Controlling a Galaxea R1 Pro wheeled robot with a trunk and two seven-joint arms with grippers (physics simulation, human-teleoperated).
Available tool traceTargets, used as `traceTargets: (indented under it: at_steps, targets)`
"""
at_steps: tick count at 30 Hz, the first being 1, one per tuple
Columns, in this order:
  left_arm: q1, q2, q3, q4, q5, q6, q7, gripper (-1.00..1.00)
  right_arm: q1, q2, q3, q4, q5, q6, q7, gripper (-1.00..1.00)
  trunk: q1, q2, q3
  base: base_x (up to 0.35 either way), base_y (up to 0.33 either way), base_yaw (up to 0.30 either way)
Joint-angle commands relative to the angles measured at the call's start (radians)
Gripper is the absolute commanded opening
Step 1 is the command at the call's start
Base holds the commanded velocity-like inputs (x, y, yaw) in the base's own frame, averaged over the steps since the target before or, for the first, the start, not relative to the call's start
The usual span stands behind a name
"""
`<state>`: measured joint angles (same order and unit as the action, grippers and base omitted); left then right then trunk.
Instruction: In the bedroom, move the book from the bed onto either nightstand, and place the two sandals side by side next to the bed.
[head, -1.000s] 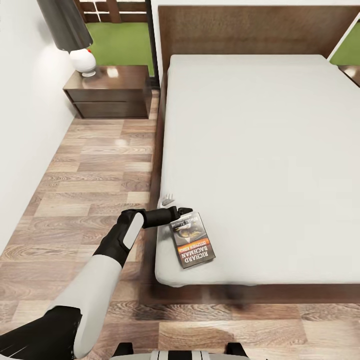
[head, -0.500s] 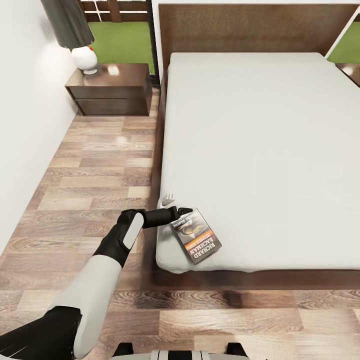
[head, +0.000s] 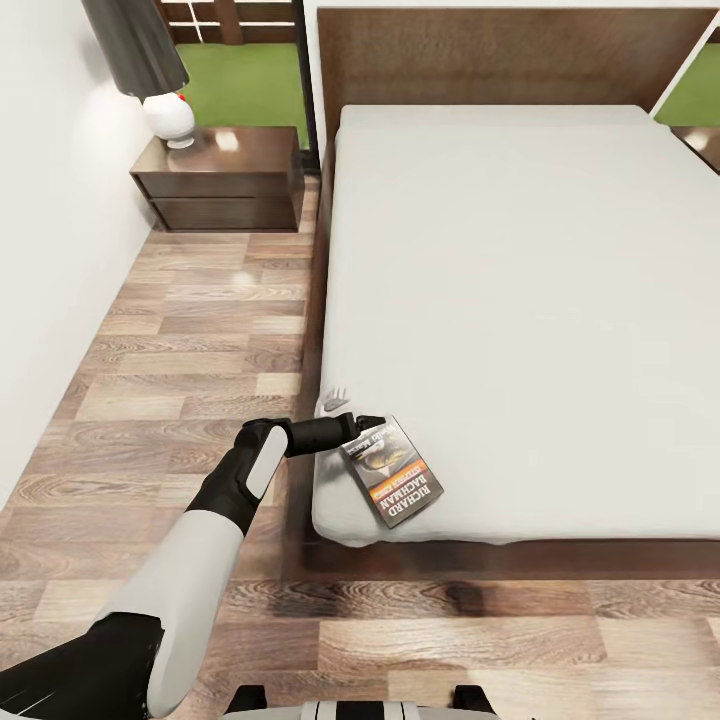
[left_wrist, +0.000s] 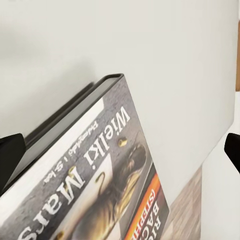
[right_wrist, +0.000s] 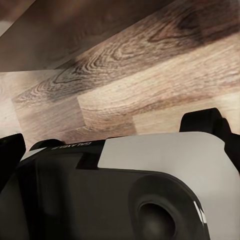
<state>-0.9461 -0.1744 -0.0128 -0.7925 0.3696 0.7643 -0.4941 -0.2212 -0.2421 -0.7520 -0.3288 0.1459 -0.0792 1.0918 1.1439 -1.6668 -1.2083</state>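
- Reached with the left gripper from the floor side over the near left corner of the bed, at the corner of the book.
- Lay flat on the pale mattress beside that corner: the book, turned askew, dark cover up, orange band and white lettering toward the foot edge.
- Showed in the left wrist view the book close up, tilted across the frame, with one dark fingertip at each side edge of the picture.
- Stood spread wide, those fingertips, the book's corner between them; could not tell whether either one touched the cover.
- Stood well apart from the book, by the headboard on the left side of the bed: the nightstand, with a white-based lamp on its top.
- Caught in the right wrist view the wood-plank floor and a white and black part of the robot's own body.
- Could not tell the state of the right gripper, only dark tips at the picture's edges.
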Motion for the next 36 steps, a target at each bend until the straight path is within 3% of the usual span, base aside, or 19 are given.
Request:
traceTargets:
  at_steps: [1, 22, 36]
  targets:
    - [0.0, 0.0, 0.001, -0.001, 0.003, 0.006, 0.0, 1.0, -0.001, 0.0, -0.007, 0.001, 0.011, -0.008, 0.003, 1.0, 0.0, 0.0, 0.0, 0.0, 0.0, 0.0]
    - [0.0, 0.0, 0.0, -0.001, 0.003, 0.006, 0.0, 1.0, -0.001, 0.0, -0.007, 0.001, 0.01, -0.008, 0.003, 1.0, 0.0, 0.0, 0.0, 0.0, -0.018, 0.0]
    - [0.001, 0.0, 0.0, -0.001, 0.003, 0.006, 0.0, 1.0, -0.001, 0.0, -0.007, 0.001, 0.009, -0.008, 0.005, 1.0, 0.0, 0.0, 0.0, 0.0, -0.119, 0.0]
